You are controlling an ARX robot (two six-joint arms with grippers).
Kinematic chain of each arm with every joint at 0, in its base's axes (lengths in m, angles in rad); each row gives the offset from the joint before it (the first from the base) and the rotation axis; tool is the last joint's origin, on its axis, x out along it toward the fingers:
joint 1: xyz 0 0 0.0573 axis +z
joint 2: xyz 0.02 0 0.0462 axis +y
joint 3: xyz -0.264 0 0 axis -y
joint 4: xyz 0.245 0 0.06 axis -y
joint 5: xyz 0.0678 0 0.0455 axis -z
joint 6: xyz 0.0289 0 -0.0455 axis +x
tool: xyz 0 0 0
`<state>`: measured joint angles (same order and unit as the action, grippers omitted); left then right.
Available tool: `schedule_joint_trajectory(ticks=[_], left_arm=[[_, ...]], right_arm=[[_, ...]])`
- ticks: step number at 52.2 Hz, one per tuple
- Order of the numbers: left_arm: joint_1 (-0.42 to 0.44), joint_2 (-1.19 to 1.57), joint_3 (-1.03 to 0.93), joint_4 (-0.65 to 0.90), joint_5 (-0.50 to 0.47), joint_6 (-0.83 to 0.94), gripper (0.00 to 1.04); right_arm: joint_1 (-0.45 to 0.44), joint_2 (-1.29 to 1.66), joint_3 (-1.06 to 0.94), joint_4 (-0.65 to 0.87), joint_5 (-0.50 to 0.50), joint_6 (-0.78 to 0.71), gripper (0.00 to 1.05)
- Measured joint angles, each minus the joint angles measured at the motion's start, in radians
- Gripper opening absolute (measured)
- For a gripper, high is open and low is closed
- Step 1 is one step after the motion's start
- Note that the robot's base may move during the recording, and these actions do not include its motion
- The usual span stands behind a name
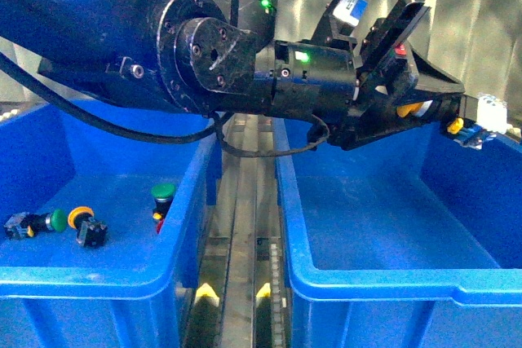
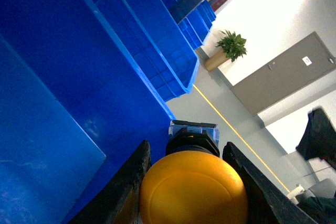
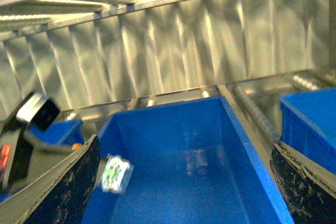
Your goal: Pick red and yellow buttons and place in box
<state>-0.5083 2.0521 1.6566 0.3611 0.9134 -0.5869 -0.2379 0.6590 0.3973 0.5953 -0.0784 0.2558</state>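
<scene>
Left wrist view: button cap nearest

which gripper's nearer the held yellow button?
Left: left gripper is shut on the yellow button; right gripper is open, apart from it, above the box.

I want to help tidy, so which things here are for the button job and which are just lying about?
For the job: held yellow button in the left fingers; loose yellow button; right-hand blue box.
Just lying about: upright green button; green button on its side; potted plant.
</scene>
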Motion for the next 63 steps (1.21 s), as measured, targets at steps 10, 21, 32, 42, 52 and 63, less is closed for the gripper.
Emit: schedule_joint_trajectory(ticks=[10, 21, 32, 42, 52, 63], left_arm=[[0.008, -0.047, 0.000, -0.062, -0.024, 0.049, 0.33], [-0.025, -0.082, 0.008, -0.146, -0.031, 0.112, 0.33], [-0.045, -0.085, 0.032, -0.175, -0.050, 0.142, 0.33], [-0.068, -0.085, 0.051, -0.175, -0.048, 0.138, 0.33], [-0.079, -0.084, 0.066, -0.180, -0.048, 0.138, 0.33], [-0.083, -0.079, 0.069, -0.180, -0.048, 0.138, 0.33]], right_arm=[[-0.239, 0.277, 0.305, -0.304, -0.040, 0.605, 0.98], [-0.154, 0.386, 0.438, -0.593, 0.081, 1.032, 0.98], [0.078, 0.389, 0.475, -0.627, 0.138, 1.215, 0.98], [0.171, 0.399, 0.483, -0.608, 0.174, 1.304, 0.98], [0.241, 0.430, 0.524, -0.602, 0.206, 1.335, 0.98], [0.274, 0.440, 0.534, -0.597, 0.222, 1.354, 0.98]])
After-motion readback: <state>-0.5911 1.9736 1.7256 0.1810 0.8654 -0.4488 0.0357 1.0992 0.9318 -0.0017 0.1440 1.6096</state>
